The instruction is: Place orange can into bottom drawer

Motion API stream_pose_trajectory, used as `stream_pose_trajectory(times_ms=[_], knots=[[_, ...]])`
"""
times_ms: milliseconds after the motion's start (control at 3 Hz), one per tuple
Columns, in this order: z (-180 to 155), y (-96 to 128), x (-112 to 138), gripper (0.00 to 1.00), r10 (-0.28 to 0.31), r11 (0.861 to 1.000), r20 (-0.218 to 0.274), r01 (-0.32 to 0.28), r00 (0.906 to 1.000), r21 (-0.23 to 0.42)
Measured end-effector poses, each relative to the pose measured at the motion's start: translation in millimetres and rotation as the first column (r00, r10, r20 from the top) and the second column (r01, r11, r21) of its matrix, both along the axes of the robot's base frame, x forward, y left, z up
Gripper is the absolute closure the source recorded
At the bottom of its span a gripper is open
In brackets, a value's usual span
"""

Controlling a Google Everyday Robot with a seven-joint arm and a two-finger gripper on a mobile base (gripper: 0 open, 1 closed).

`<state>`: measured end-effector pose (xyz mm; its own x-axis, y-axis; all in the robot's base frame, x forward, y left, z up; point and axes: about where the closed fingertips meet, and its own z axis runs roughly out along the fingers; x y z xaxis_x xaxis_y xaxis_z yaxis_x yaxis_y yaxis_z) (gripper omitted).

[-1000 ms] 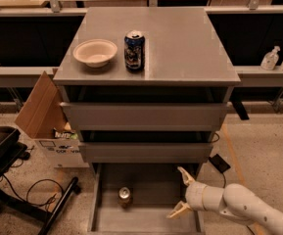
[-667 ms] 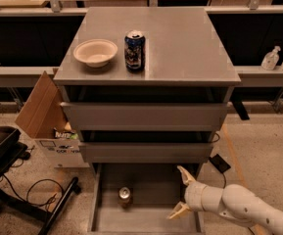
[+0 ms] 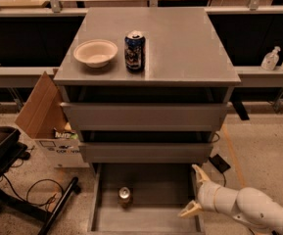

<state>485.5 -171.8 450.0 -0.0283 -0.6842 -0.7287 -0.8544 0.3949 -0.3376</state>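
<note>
The small orange-gold metal can (image 3: 125,195) stands upright in the pulled-out grey metal bottom drawer (image 3: 155,217). The white gripper (image 3: 194,192) hovers at the drawer's right edge, its 2 fingers spread and empty.

arm (image 3: 251,208): white, rounded segments | hand (image 3: 194,192): cream, two-pronged, at bottom drawer (image 3: 146,220) right wall
</note>
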Motion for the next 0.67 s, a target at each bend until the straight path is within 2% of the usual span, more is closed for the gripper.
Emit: stream_pose_trajectory(times_ms=[333, 667], knots=[[29, -57, -10, 0.0, -0.137, 0.986, 0.004, 0.137, 0.9906, -0.093], [72, -109, -9, 0.0, -0.243, 0.944, 0.04, 0.246, 0.9691, -0.218]])
